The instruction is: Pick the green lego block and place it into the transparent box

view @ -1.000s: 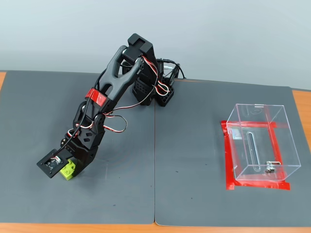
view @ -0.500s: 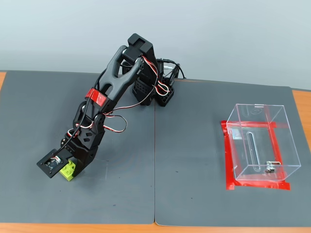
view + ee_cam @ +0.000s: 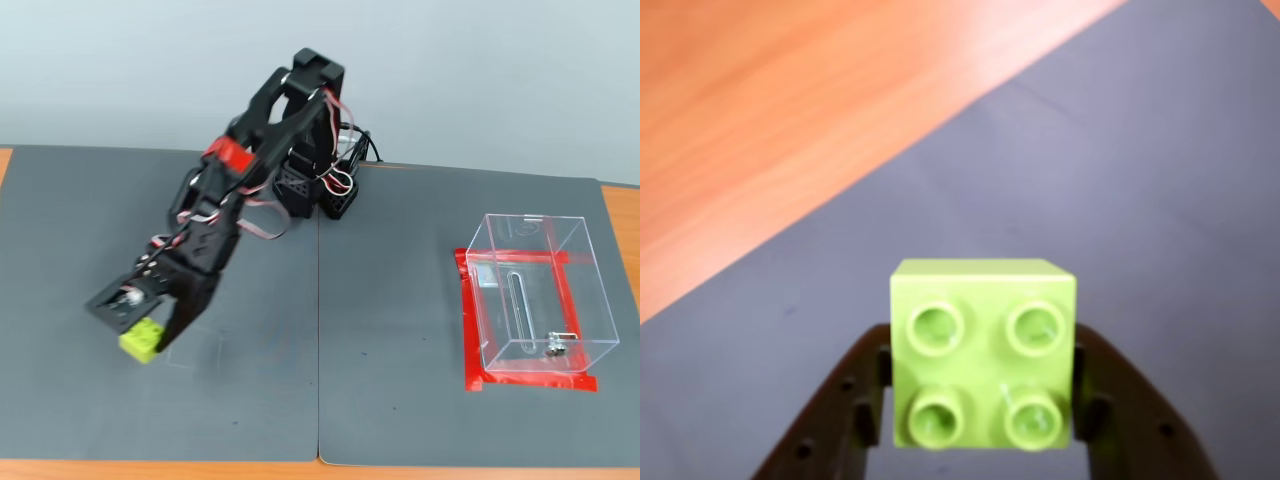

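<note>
Lime-green square plastic brick with four round studs (image 3: 983, 355), pinched between the two dark fingers of the black gripper (image 3: 980, 400), one jaw pressed to each side face in the wrist view. In the fixed view, brick (image 3: 141, 340) far to the left of the clear plastic cube-like box (image 3: 540, 290), well apart from it; probably just clear of the dark grey mat (image 3: 420, 300), though hard to be sure from this angle. Box open at the top, standing on a square of red tape (image 3: 470, 330) near the mat's right edge. Step in hand: lifting after the grasp, carry not yet begun. Next move calls for more height, then a swing rightward across the mat until above the box's open top, keeping the pinch firm until over the opening.
</note>
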You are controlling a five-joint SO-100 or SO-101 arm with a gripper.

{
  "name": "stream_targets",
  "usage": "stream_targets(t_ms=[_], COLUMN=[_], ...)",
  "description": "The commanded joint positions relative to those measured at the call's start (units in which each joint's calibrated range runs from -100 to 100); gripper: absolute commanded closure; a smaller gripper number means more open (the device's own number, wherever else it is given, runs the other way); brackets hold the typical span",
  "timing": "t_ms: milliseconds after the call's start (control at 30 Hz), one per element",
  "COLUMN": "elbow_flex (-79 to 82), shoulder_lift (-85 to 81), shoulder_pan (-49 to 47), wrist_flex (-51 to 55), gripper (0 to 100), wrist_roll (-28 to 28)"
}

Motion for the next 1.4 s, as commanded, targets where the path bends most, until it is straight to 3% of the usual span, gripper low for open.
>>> stream_targets(t_ms=[0, 500, 900, 1233, 1367], elbow_flex=[-0.6, -0.6, -0.7, -0.7, -1.2], shoulder_lift=[-10.1, -24.8, -26.5, -24.3, -19.9], shoulder_pan=[-6.0, -33.3, -55.2, -68.5, -71.9], wrist_flex=[5.2, 9.5, 8.9, 8.8, 8.9], gripper=[92, 92, 92, 92, 92], wrist_roll=[0.2, 0.2, 0.3, 11.6, 13.0])
